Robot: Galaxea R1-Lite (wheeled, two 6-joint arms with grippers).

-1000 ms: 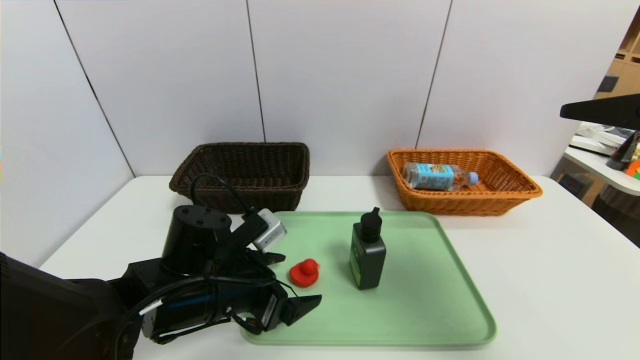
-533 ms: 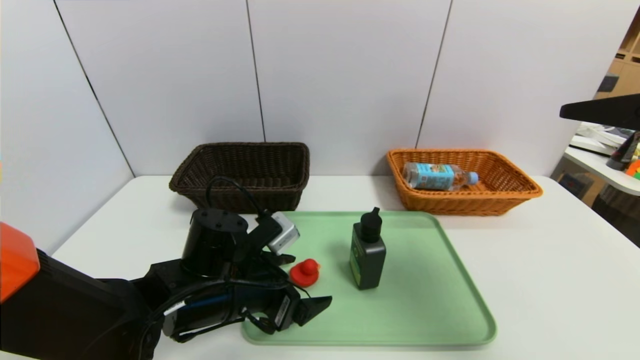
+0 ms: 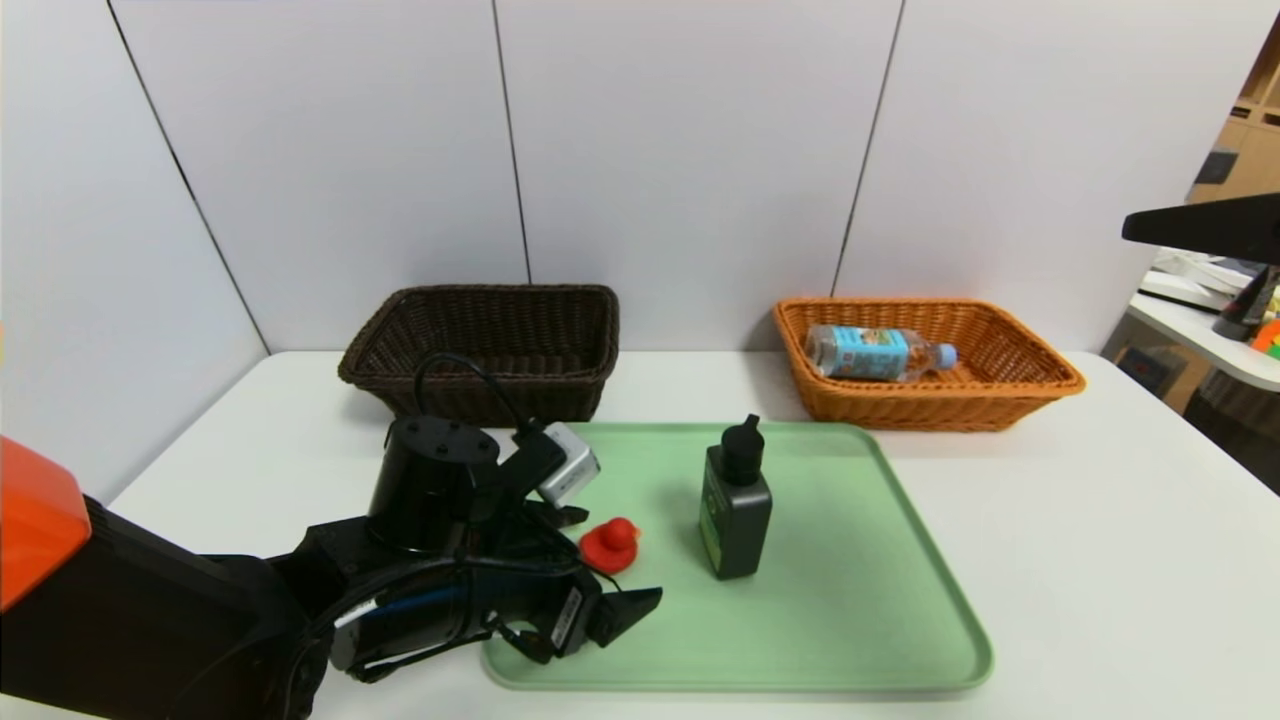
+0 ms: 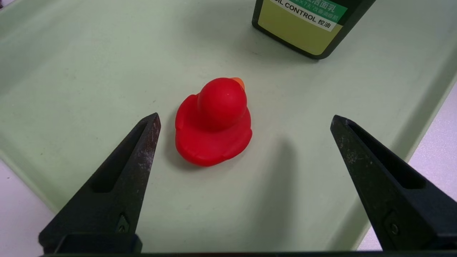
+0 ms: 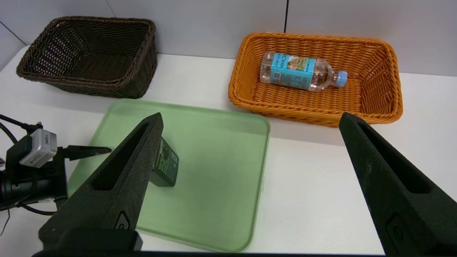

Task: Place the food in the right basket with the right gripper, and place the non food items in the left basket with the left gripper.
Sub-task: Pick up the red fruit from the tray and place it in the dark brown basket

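- Red toy duck [image 3: 609,546] sits on the green tray [image 3: 850,630], near the tray's left side, in the head view.
- The left gripper [image 3: 617,565] is low over the tray's left part, with its two tips near the duck.
- A black bottle [image 3: 736,510] stands up on the tray, to the right of the duck.
- The dark brown basket [image 3: 480,392] is behind the tray's left part. I see nothing in it.
- The orange basket [image 3: 940,407] is behind the tray's right part. A clear water bottle [image 3: 872,353] with a blue label and a blue cap lies on its side in it.
- The right gripper [image 5: 251,114] is up high, off to the right of the tray; only a bit of it pokes into the head view.
- In the left wrist view, the left gripper is wide open and holds nothing. The duck is on the tray, between the two fingers [image 4: 142,157] as seen from here, closer to one than to the other. It has an orange beak.
- In the right wrist view, the right gripper is wide open too and holds nothing. Past its fingers you can see the tray, both baskets and part of the black bottle.
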